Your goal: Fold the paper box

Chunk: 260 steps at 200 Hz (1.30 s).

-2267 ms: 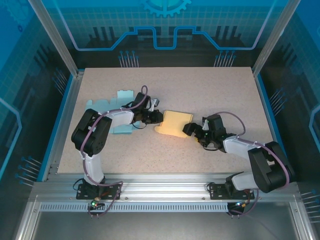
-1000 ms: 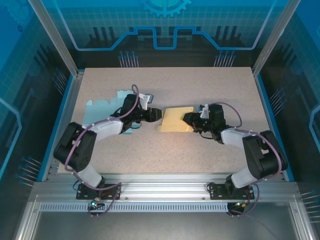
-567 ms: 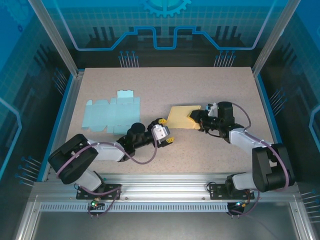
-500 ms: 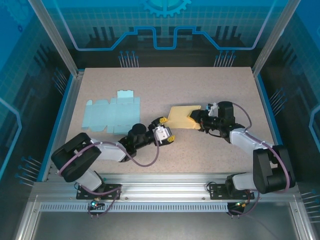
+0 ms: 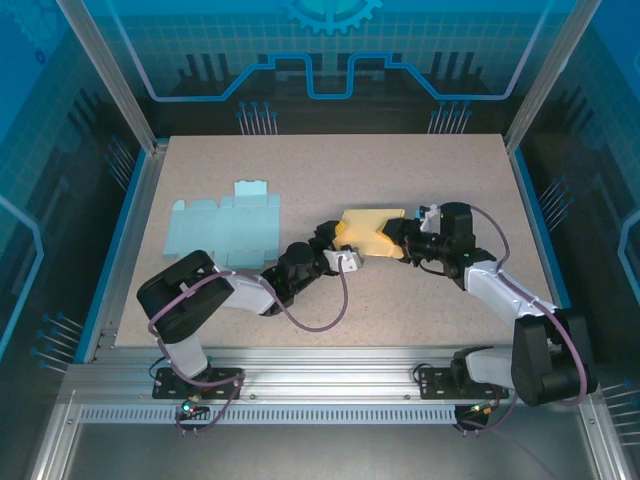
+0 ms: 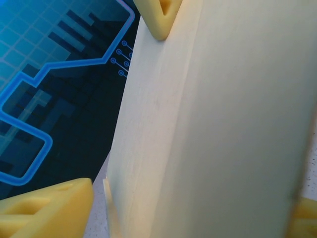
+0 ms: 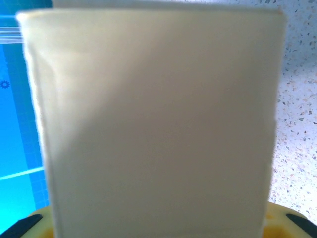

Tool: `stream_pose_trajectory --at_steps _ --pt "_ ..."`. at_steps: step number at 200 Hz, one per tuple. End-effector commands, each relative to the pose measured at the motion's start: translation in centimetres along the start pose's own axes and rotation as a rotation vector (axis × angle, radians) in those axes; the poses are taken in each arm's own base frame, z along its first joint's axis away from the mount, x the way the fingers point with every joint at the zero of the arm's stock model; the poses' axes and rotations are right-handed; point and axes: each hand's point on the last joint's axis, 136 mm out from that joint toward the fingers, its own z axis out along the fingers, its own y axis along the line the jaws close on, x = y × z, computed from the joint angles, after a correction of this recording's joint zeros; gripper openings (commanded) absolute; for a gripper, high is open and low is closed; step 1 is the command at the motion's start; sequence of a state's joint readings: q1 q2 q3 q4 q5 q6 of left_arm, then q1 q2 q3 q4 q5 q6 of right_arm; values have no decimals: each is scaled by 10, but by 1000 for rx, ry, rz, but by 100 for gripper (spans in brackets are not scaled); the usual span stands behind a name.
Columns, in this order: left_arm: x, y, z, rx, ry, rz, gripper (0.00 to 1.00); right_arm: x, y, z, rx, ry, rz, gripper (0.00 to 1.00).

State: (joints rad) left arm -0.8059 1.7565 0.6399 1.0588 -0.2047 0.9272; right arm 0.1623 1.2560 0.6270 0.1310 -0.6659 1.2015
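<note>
The yellow paper box [image 5: 368,226] is held partly folded over the table's middle. My right gripper [image 5: 402,238] is shut on its right end, and in the right wrist view a box panel [image 7: 158,124] rises straight up from the jaws. My left gripper [image 5: 337,247] is at the box's left end. The left wrist view has the box [image 6: 223,129] between my yellow fingers. The left fingertip [image 6: 47,208] stands clear of the box's edge, with table showing in the gap, so the jaws are open. A yellow tip [image 6: 159,17] of the other gripper shows at the top.
A flat light-blue box blank [image 5: 225,225] lies on the speckled table [image 5: 330,165] at the left. Aluminium frame posts and blue panels wall the table at the back and sides. The left arm lies low across the near middle.
The left arm let go, swung down toward the near edge, then came back up to the box's left end. The right gripper carried the box up.
</note>
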Motion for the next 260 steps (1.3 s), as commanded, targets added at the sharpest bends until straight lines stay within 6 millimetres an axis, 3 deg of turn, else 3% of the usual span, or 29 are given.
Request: stream_pose_trajectory --at_steps 1,32,58,105,137,187,227,260 --pt "-10 25 6 -102 -7 32 64 3 -6 -2 22 25 25 43" --pt "-10 21 0 -68 6 59 50 1 -13 2 51 40 9 53" --pt "-7 13 -7 -12 32 63 46 -2 -19 6 64 52 15 60" --pt "2 -9 -24 161 102 65 44 -11 -27 10 77 59 17 78" --pt "8 -34 -45 417 220 6 44 -21 -34 5 99 42 20 89" --pt "1 -53 -78 806 357 -195 44 -40 -41 -10 124 -9 15 92" --pt "3 -56 -85 1011 476 -330 44 -44 -44 -16 153 -22 -2 93" --pt "18 -59 -76 1049 552 -375 46 -45 -49 -26 219 -57 -66 92"
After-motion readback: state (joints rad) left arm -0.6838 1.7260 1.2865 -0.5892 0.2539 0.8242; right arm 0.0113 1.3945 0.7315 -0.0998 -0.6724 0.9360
